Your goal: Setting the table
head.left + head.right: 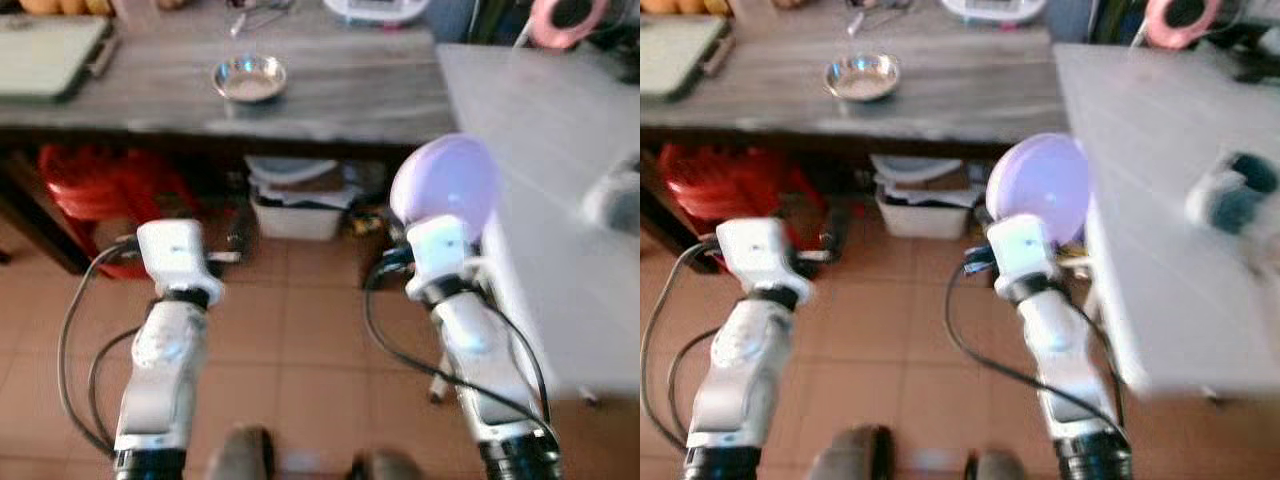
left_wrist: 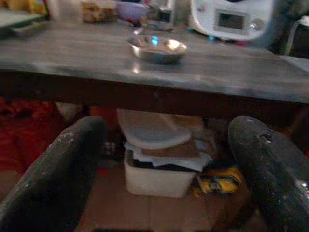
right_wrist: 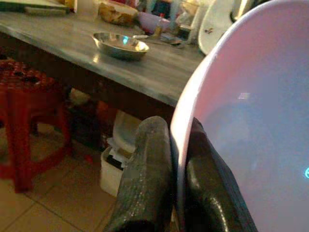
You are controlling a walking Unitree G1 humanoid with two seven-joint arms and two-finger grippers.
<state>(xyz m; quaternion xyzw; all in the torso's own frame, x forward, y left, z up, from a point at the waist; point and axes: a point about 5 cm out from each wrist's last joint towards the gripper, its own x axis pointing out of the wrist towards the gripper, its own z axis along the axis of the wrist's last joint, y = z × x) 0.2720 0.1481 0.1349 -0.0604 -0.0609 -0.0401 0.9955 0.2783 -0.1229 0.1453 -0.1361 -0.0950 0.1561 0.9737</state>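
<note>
Bowl (image 1: 447, 182): pale lilac, round, held on edge, nearly upright, rim pinched between the two black fingers (image 3: 147, 179) of the right gripper (image 3: 177, 186). Its face tilts toward the camera in the head views. It sits directly above the right wrist housing, at about 1 o'clock in the left eye view.

Key relation: the white bench (image 1: 560, 190) lies immediately at 3 o'clock of the bowl. Its near long edge runs roughly 12 to 5 o'clock, just beside the bowl's rim; whether they touch cannot be told through the blur. Judgement: the right arm is the nearer one and already carries the load, so the coming move is a lift over that edge toward 2–3 o'clock, then laying the bowl flat.

Open room: the white bench surface looks mostly bare near the bowl. A blurred white and dark object (image 1: 1230, 195) sits further out at 3 o'clock.

Left gripper (image 2: 166, 179): fingers spread wide, nothing between them, hanging over the tiled floor (image 1: 300, 340) at 9 o'clock of the bowl, well apart.

Beyond, at 11–12 o'clock: grey wooden bench (image 1: 330, 95) carrying a steel bowl (image 1: 249, 78) and a white appliance (image 2: 233, 18). Beneath it are a white bin (image 1: 297, 205) and a red stool (image 3: 24, 108).

Risk (judgement): rim may clip the white bench edge if not raised first.
</note>
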